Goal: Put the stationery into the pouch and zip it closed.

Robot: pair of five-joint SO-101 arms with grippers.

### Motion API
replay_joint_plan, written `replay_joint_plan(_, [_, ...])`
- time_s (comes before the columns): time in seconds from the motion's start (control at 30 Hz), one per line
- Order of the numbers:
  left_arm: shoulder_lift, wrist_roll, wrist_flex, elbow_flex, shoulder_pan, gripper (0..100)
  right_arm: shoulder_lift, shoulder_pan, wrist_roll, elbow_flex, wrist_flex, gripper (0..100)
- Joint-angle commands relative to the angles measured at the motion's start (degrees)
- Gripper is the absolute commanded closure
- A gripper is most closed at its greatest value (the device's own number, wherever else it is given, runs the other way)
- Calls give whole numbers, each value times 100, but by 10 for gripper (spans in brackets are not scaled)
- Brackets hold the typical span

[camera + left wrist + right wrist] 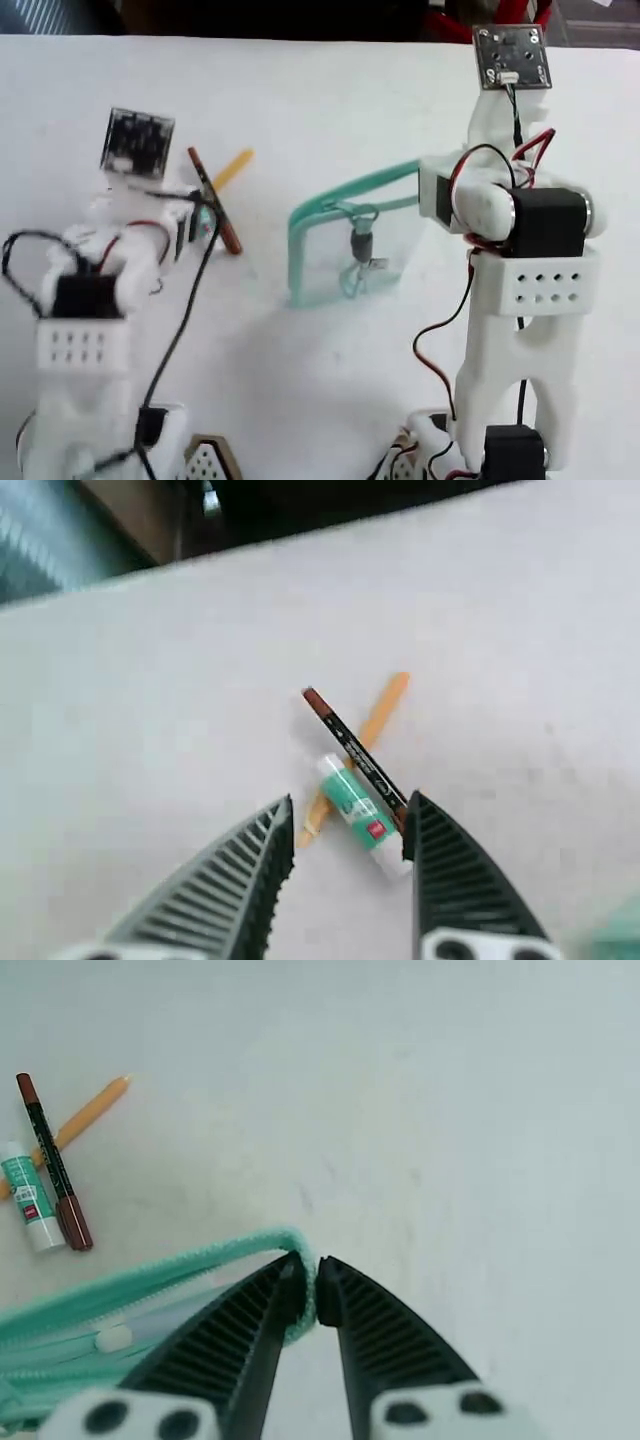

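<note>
**Right gripper [310, 1264] nips the pouch [150, 1272] rim; left gripper [350, 803] gapes over the stationery**

Black ribbed fingers [250, 1320] of the right gripper stand almost together, with the pouch's teal zip edge caught between their tips. In the high view that gripper [424, 186] meets the pouch [345, 255] at its far corner on the right arm's side. From there the teal rim arcs away and down around the clear body. A small dark zip pull [362, 241] lies over the middle of the pouch.

All three pieces of stationery sit outside the pouch on the white table [320, 100], well apart from it on the left arm's side. A brown pen [350, 748] lies crossed over an orange pen [382, 712]. A green-and-white glue stick [355, 810] lies just beside the brown pen, at the end nearer the left gripper.

The left gripper's jaws stand wide and hold nothing. Seen from its wrist, the glue stick and the brown pen's near end fall between the two fingertips. In the high view this gripper [200, 215] is at the pen cluster, on the side away from the pouch.
</note>
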Motion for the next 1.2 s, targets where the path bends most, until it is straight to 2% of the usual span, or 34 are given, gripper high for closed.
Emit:
replay_joint_plan(0.0, [1332, 1037, -422, -44, -4, 817, -48, -22, -88, 141, 13, 979])
replay_joint_plan(0.23, [3653, 2295, -985, -642, -163, 816, -48, -22, -88, 281, -101, 979])
replay_joint_plan(0.47, [5253, 2400, -932, -1881, -295, 819, -48, -22, -88, 281, -101, 979])
replay_joint_plan(0.73, [6062, 2514, -1081, -2523, -259, 822, -48, -154, -88, 290, -66, 979])
replay_joint_plan(0.83, [6220, 2699, -870, -2787, -286, 871, -48, -198, -88, 325, -75, 979])
replay_joint_plan(0.97, [6281, 2470, -853, -2875, -233, 941, -48, -207, -88, 413, -101, 979])
replay_joint_plan(1.07, [6255, 2462, -774, -2901, -233, 967, -48, -198, -88, 413, -101, 979])
replay_joint_plan(1.17, [6044, 2470, -343, -3086, -136, 973, -48, -198, -88, 413, -101, 979])
